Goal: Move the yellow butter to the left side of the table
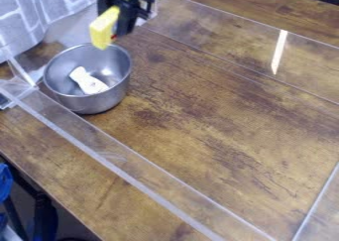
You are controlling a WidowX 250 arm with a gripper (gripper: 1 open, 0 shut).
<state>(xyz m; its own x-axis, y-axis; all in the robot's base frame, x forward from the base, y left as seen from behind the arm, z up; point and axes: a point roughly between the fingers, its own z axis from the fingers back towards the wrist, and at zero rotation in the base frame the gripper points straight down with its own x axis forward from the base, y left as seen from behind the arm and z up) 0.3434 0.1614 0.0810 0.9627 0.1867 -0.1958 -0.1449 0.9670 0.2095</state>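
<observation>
The yellow butter is a small yellow block hanging above the wooden table, just past the far rim of the metal bowl. My black gripper comes down from the top edge and is shut on the butter's upper end. The arm above it runs out of the picture.
A metal bowl with a white object inside stands at the left, right under and in front of the butter. Clear acrylic walls fence the table. A grey cloth with a white brick pattern hangs at the far left.
</observation>
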